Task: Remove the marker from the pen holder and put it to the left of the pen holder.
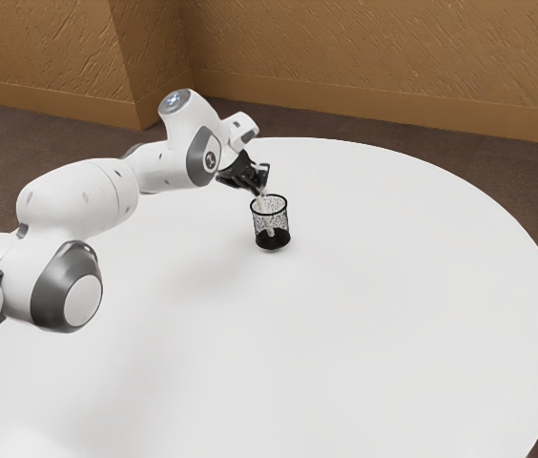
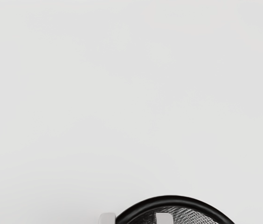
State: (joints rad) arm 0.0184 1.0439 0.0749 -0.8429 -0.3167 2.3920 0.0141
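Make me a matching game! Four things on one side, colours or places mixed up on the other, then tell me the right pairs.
1. pen holder   A. brown
2. table   B. by the pen holder's rim
3. wall   C. standing on the table
4. gripper   D. white, with a curved edge

Pairs: 1-C, 2-D, 3-A, 4-B

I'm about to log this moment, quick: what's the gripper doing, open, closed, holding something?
Gripper, by the top of the pen holder: can't tell whether it's open, closed or holding anything.
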